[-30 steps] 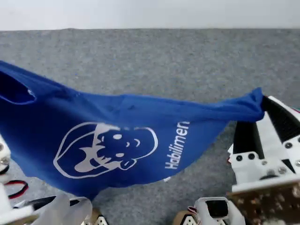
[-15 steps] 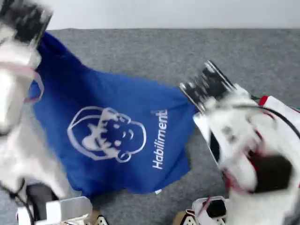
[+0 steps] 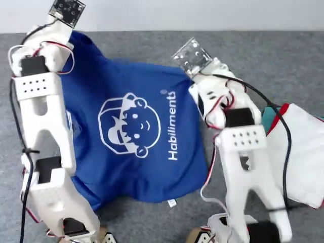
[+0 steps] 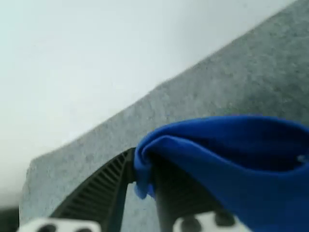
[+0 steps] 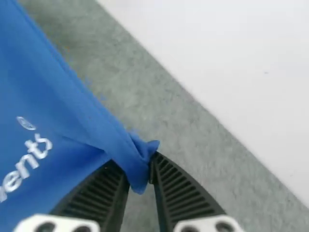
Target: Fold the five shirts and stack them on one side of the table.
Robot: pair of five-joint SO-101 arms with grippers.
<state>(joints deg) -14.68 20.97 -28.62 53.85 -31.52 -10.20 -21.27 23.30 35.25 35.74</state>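
Observation:
A blue shirt (image 3: 136, 167) with a white face print lies spread on the grey table (image 3: 263, 55), print up. Its two far corners are lifted by the arms. In the left wrist view, my left gripper (image 4: 143, 180) is shut on a bunched blue corner (image 4: 217, 145). My right gripper (image 5: 140, 178) is shut on the other blue corner (image 5: 72, 125), which tapers to a point between the black fingers (image 5: 181, 193). In the high view the left arm (image 3: 43, 111) stands along the shirt's left edge and the right arm (image 3: 238, 147) along its right edge.
Folded white cloth with red and teal edges (image 3: 301, 147) lies at the table's right side, beside the right arm. A pale wall (image 3: 202, 12) borders the far edge. A small white label (image 3: 172, 203) sticks out at the shirt's near hem.
Both arms moved down and toward each other, carrying the shirt's corners. The shirt, which had hung stretched across the view, now lies spread out.

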